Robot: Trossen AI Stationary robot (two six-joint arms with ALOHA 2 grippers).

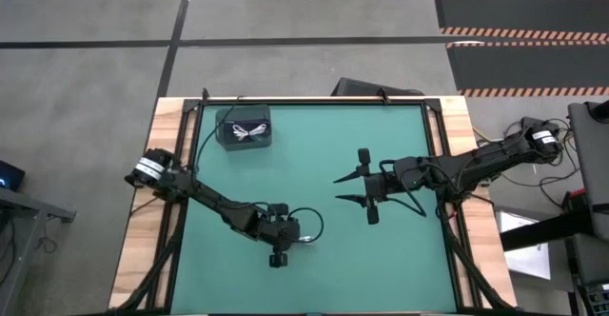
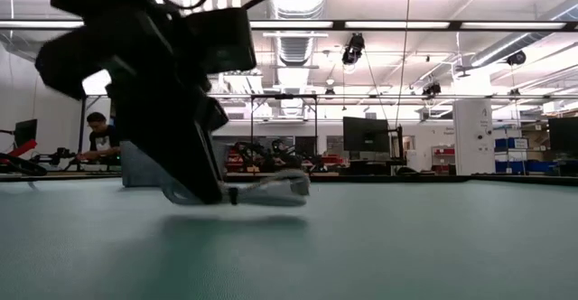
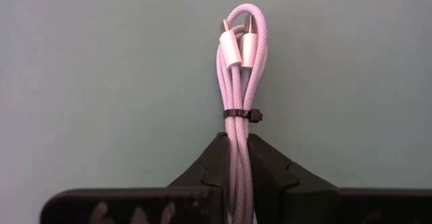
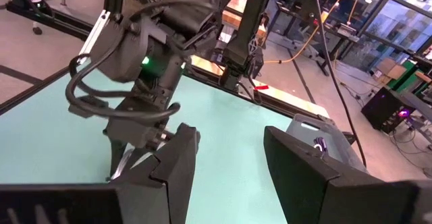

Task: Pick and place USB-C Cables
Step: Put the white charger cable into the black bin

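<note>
My left gripper (image 3: pixel 236 143) is shut on a white braided USB-C cable bundle (image 3: pixel 237 69), looped and bound by a thin black tie. In the high view this gripper (image 1: pixel 288 234) is near the table's near middle, and the cable (image 1: pixel 305 239) points toward the table's right. My right gripper (image 1: pixel 344 187) hovers open right of the table's centre and touches nothing; its fingers show spread in the right wrist view (image 4: pixel 229 140). Another white cable (image 1: pixel 249 132) lies inside the dark grey box (image 1: pixel 245 128). Dark cables show along both arms. My left gripper pinches the white bundle between its two fingers (image 3: pixel 212 160), on the strands just behind the black tie (image 3: pixel 239 114). The fingers point steeply down across the bundle. The looped end with both plugs (image 3: pixel 241 45) sticks out ahead, roughly level and low over the table (image 2: pixel 275 192).
The dark grey box sits near the table's far left corner and also shows in the right wrist view (image 4: pixel 317 143). The green mat (image 1: pixel 314 154) lies between wooden side rails (image 1: pixel 143 249). A person (image 2: pixel 101 137) sits at a bench beyond the table.
</note>
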